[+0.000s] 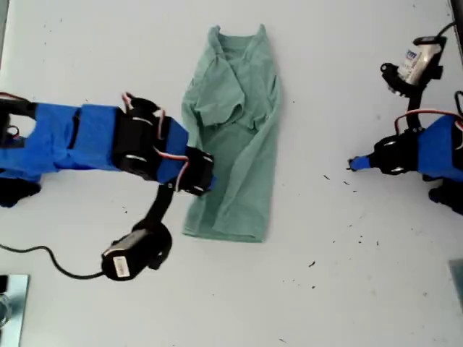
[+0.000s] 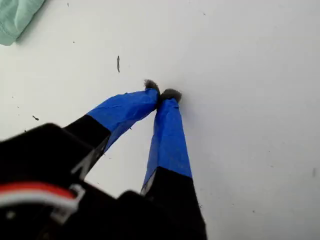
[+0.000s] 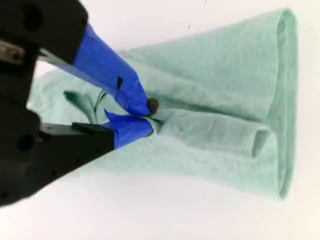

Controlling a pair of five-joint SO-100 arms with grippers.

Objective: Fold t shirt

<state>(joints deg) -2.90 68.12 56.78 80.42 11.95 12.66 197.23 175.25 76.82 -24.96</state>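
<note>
My second gripper (image 3: 145,116) pinches a fold of the pale sage-green cloth t shirt (image 1: 235,137), lying lengthwise mid-table (image 1: 340,289). My first gripper (image 2: 162,95) rests clenched, empty, on bare surface.

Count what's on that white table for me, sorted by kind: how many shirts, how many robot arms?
T shirt: 1
Arms: 2, one ending in my first gripper, one in my second gripper
Total: 3
</note>
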